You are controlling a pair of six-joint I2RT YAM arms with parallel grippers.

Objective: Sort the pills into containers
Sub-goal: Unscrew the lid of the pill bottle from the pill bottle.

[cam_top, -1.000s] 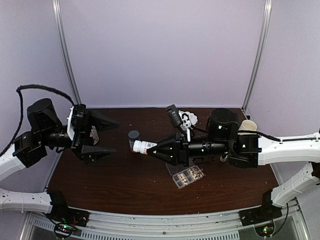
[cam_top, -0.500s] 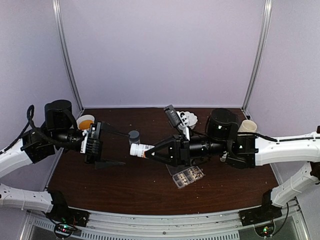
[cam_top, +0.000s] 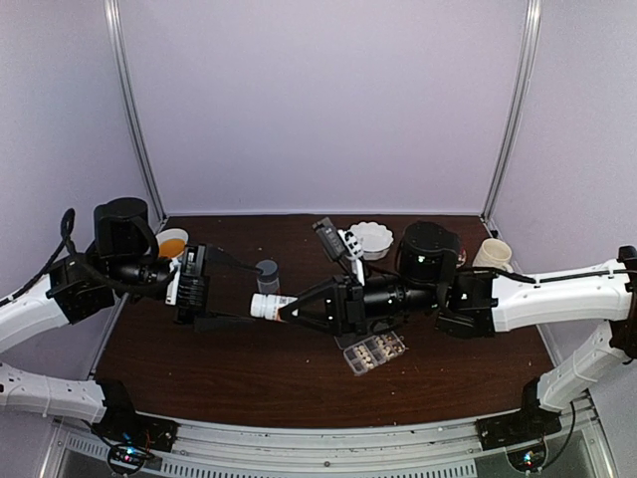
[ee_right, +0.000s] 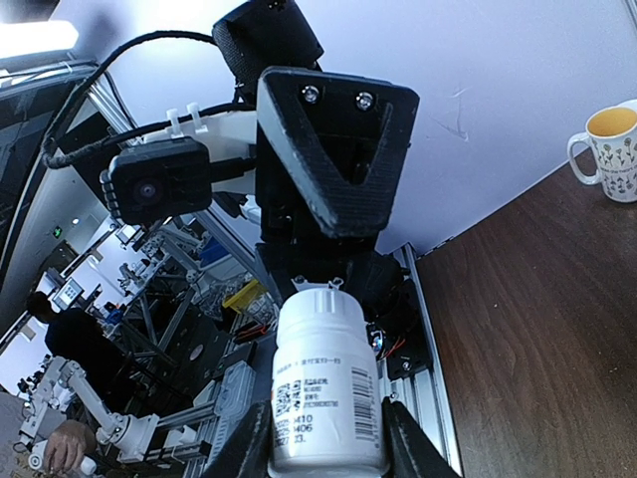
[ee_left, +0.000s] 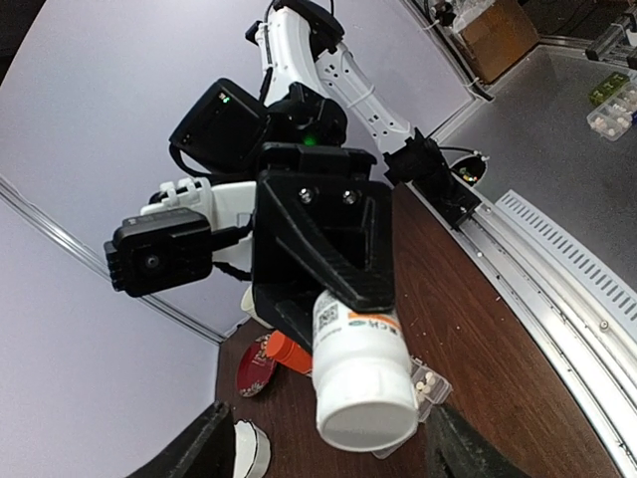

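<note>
Two arms had met: the left gripper (cam_top: pixel 244 295), jaws spread, had come down to the white labelled plastic bottle (cam_top: pixel 267 305) pinched by the right gripper (cam_top: pixel 289 309), likely for uncapping. Tiny pale pills (cam_top: pixel 378 347) lay in the flat clear plastic pill box (cam_top: pixel 350 363).

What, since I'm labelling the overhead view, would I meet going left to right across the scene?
Cup with orange contents → white bottle → clear pill box → beige cup.
</note>
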